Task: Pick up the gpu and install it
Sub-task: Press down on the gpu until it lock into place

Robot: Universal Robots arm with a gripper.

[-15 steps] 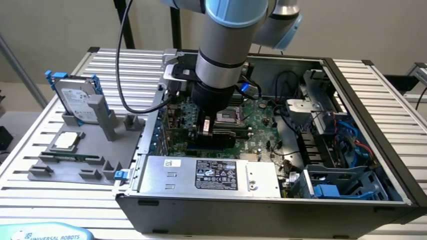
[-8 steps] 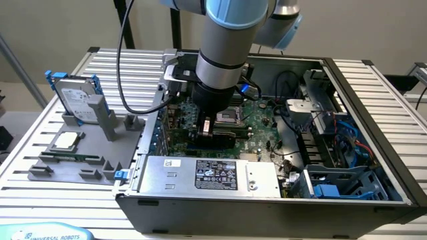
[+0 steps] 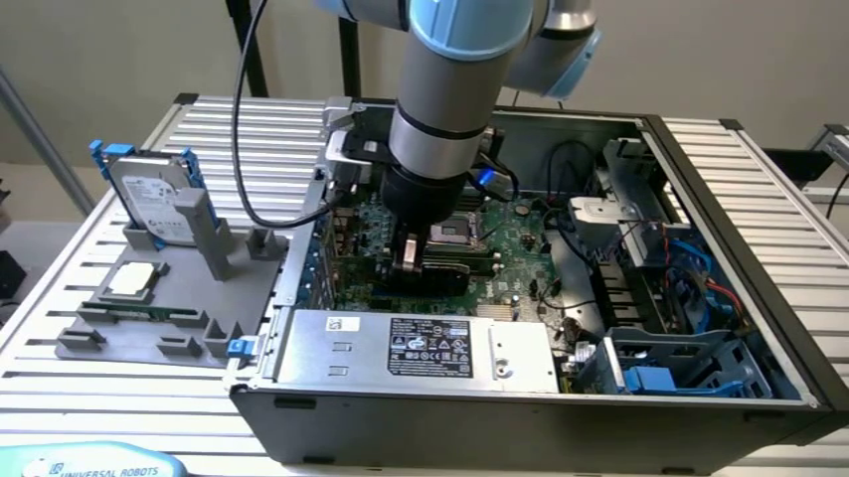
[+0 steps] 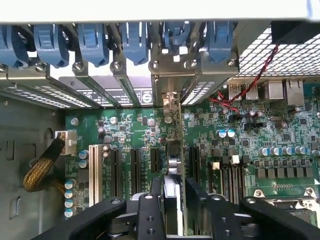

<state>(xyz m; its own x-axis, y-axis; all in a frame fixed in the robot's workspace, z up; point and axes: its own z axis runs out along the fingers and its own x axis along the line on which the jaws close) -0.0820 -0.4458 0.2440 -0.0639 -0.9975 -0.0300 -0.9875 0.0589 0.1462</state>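
Note:
The gpu (image 4: 172, 150) stands on edge in a motherboard slot, seen edge-on in the wrist view. Its silver end bracket reaches the rear slot openings of the case. My gripper (image 4: 172, 182) straddles the card's near end, one side on each face. In the exterior view the gripper (image 3: 412, 256) is down inside the open computer case, over the green motherboard (image 3: 511, 238). The gpu (image 3: 431, 280) shows there as a dark strip just below the gripper.
A silver hard drive with blue rails (image 3: 146, 194) and a square CPU chip (image 3: 137, 280) rest on a grey holder at the exterior view's left. The power supply (image 3: 424, 348) lines the near case wall. Blue slot latches (image 4: 95, 40) and a braided cable (image 4: 42, 162) are close by.

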